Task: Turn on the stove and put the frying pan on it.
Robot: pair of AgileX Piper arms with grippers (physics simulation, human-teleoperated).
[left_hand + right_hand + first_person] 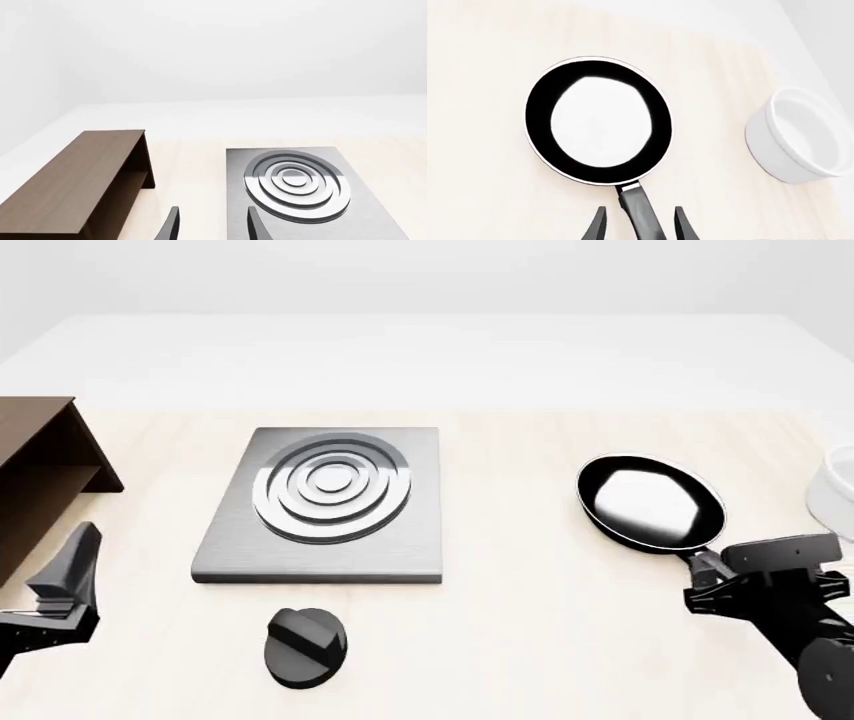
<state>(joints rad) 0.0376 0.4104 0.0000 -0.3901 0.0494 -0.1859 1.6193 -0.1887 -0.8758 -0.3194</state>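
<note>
The stove [320, 505] is a grey slab with raised silver rings at the table's middle left, and its black ridged knob [306, 643] lies apart in front of it. The left wrist view also shows the stove [300, 185]. My left gripper [67, 575] hangs open and empty near the front left; in its own view that gripper [213, 227] points between the cabinet and the stove. The frying pan [650, 503] rests on the table at the right. My right gripper [640, 225] is open, its fingers either side of the pan handle [639, 207] with small gaps.
A brown wooden cabinet [34, 480] stands at the left edge, close to my left gripper. A white bowl [834, 485] sits at the far right, just beyond the frying pan [597, 122], and shows as the bowl [797, 137] in the right wrist view.
</note>
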